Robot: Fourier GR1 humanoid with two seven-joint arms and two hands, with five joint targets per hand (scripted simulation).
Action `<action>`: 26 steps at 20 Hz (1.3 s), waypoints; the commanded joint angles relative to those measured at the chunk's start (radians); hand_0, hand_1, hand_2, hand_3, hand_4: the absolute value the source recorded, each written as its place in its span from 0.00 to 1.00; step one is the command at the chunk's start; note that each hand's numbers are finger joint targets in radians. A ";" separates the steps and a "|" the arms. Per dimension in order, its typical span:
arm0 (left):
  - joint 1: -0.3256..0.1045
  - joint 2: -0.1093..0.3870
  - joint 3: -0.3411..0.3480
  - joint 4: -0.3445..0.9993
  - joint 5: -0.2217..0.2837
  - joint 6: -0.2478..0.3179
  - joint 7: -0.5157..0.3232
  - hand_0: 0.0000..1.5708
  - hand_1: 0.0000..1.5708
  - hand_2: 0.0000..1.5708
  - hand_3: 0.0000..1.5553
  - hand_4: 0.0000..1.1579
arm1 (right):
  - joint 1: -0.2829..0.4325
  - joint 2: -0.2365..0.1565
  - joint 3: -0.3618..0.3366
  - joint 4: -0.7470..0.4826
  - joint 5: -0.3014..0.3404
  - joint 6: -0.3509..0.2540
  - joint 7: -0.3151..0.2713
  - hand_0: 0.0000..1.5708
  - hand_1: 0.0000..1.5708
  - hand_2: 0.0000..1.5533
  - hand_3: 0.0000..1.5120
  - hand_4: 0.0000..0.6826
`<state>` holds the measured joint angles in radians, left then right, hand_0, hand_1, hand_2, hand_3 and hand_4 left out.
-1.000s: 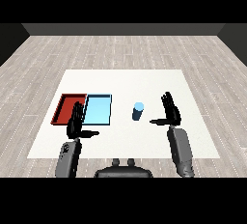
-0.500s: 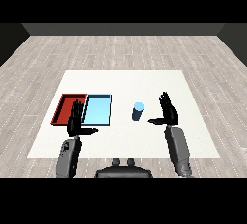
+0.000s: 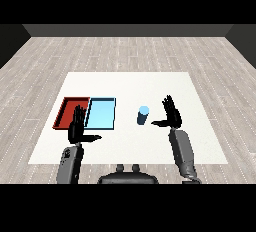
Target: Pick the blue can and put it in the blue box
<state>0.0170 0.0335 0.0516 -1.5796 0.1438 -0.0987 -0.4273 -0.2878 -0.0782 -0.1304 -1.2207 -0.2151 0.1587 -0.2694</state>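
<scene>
Blue can [image 3: 143,115] beside spread right hand [image 3: 172,114]

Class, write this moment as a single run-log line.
stage: reaching | blue can: upright on table, untouched | right robot hand: open, beside can | left robot hand: open | blue tray: holds nothing

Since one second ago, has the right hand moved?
Yes. The right hand has shifted left, toward the blue can, which stands in the same spot on the table; a gap remains.

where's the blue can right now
In the head view the blue can stands upright on the white table, between the light blue tray on its left and the open right hand.
</scene>
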 commanded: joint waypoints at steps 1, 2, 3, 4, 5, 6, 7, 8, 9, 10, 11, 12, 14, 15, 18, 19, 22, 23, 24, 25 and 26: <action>0.000 0.000 0.009 0.007 0.007 -0.002 -0.013 0.00 0.00 0.00 0.00 0.00 | -0.057 0.029 0.013 0.131 0.031 -0.034 -0.045 0.00 0.00 0.00 0.00 0.00; 0.037 0.002 0.004 -0.011 -0.005 -0.002 -0.023 0.00 0.00 0.00 0.00 0.00 | -0.085 0.025 -0.006 0.151 0.009 -0.034 -0.036 0.00 0.00 0.00 0.00 0.00; 0.037 -0.014 -0.013 -0.053 -0.011 0.023 0.012 0.00 0.00 0.00 0.00 0.00 | -0.106 -0.003 -0.028 0.154 -0.025 -0.005 -0.002 0.00 0.00 0.00 0.00 0.00; -0.028 0.019 0.025 -0.045 0.022 0.012 0.066 0.00 0.00 0.00 0.00 0.00 | -0.070 0.036 0.009 0.132 0.007 -0.042 -0.014 0.00 0.00 0.00 0.00 0.00; 0.003 0.031 0.042 0.000 0.047 -0.041 -0.008 0.00 0.00 0.00 0.00 0.00 | -0.020 0.032 0.012 0.088 -0.012 -0.024 0.009 0.00 0.00 0.00 0.00 0.00; -0.007 0.017 0.040 0.000 0.043 -0.023 -0.008 0.00 0.00 0.00 0.00 0.00 | -0.090 0.036 0.010 0.133 0.002 -0.057 -0.003 0.00 0.00 0.00 0.00 0.00; 0.006 -0.012 0.017 0.017 0.013 -0.003 -0.054 0.00 0.00 0.00 0.00 0.00 | -0.030 0.061 0.028 0.192 0.032 -0.034 -0.104 0.00 0.00 0.00 0.00 0.00; -0.020 -0.010 0.010 0.036 0.016 -0.015 -0.053 0.00 0.00 0.00 0.00 0.00 | -0.108 0.006 -0.024 0.288 0.000 0.008 -0.100 0.00 0.00 0.00 0.00 0.00; -0.055 0.029 0.054 0.044 0.046 -0.030 -0.024 0.00 0.00 0.00 0.00 0.00 | -0.168 -0.027 -0.053 0.300 -0.017 -0.004 -0.045 0.00 0.00 0.00 0.00 0.00; -0.062 0.000 0.023 -0.029 0.030 0.030 0.061 0.00 0.00 0.00 0.00 0.00 | -0.123 0.041 -0.007 0.260 0.005 -0.053 -0.056 0.00 0.00 0.00 0.00 0.00; -0.034 0.021 0.041 -0.050 0.056 -0.001 0.065 0.00 0.00 0.00 0.00 0.00 | -0.171 0.001 -0.040 0.331 -0.006 -0.025 -0.093 0.00 0.00 0.00 0.00 0.00; 0.007 0.000 0.016 -0.004 0.025 -0.016 -0.023 0.00 0.00 0.00 0.00 0.00 | -0.143 0.031 -0.003 0.245 -0.011 -0.042 -0.033 0.00 0.00 0.00 0.00 0.00; 0.022 -0.002 0.023 -0.068 0.029 0.014 0.017 0.00 0.00 0.00 0.00 0.00 | -0.061 0.064 0.031 0.224 0.017 -0.048 -0.084 0.00 0.00 0.00 0.00 0.00; -0.048 0.020 0.050 0.041 0.035 -0.012 -0.023 0.00 0.00 0.00 0.00 0.00 | -0.031 0.056 0.036 0.113 -0.012 -0.053 0.000 0.00 0.00 0.00 0.00 0.00; -0.039 -0.007 0.008 0.025 -0.001 0.010 -0.036 0.00 0.00 0.00 0.00 0.00 | -0.169 0.032 -0.002 0.363 -0.002 -0.014 -0.092 0.00 0.00 0.00 0.00 0.00; -0.048 0.054 0.069 -0.029 0.071 -0.024 0.062 0.00 0.00 0.00 0.00 0.00 | -0.137 0.039 -0.002 0.331 -0.011 -0.014 -0.095 0.00 0.00 0.00 0.00 0.00; -0.023 0.007 0.026 0.048 0.002 -0.001 -0.047 0.00 0.00 0.00 0.00 0.00 | -0.115 0.043 0.026 0.287 -0.005 -0.025 -0.075 0.00 0.00 0.00 0.00 0.00; 0.007 0.038 0.057 -0.036 0.058 -0.033 0.002 0.00 0.00 0.00 0.00 0.00 | -0.188 0.075 0.008 0.436 0.012 -0.045 -0.170 0.00 0.00 0.00 0.00 0.00; -0.021 -0.013 0.009 0.027 0.005 0.014 -0.015 0.00 0.00 0.00 0.00 0.00 | -0.215 0.044 -0.003 0.539 0.028 -0.001 -0.226 0.00 0.00 0.00 0.00 0.00; -0.016 -0.009 0.024 0.089 -0.014 0.007 -0.101 0.00 0.00 0.00 0.00 0.00 | -0.132 0.077 0.083 0.354 -0.023 -0.090 -0.141 0.00 0.00 0.00 0.00 0.00; -0.013 -0.019 0.004 0.003 -0.013 0.036 -0.030 0.00 0.00 0.00 0.00 0.00 | -0.197 0.066 0.012 0.441 -0.016 -0.024 -0.150 0.00 0.00 0.00 0.00 0.00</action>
<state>0.0037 0.0333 0.0737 -1.5611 0.1531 -0.0929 -0.4585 -0.4406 -0.0203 -0.1054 -0.8349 -0.2177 0.1252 -0.4104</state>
